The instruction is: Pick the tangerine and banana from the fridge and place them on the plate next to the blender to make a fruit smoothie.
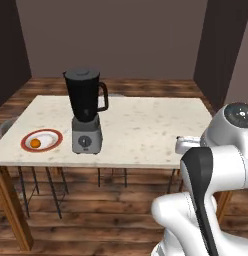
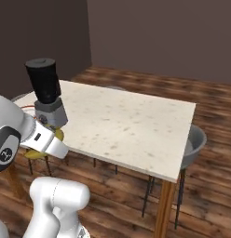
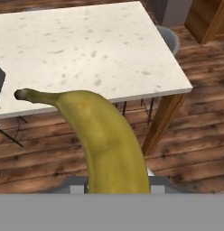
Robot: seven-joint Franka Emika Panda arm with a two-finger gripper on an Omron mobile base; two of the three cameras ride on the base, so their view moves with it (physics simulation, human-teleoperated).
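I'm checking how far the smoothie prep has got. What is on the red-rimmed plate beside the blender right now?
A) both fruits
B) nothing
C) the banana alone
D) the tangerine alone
D: the left base view shows just the tangerine on the plate next to the blender, while the hand view shows the banana still off the table, held at the gripper.

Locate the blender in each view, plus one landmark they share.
Left base view: blender left of centre on the table, right of the plate.
Right base view: upper left, at the table's near-left corner.
Hand view: I can't make it out.
Shared landmark: the speckled white table.
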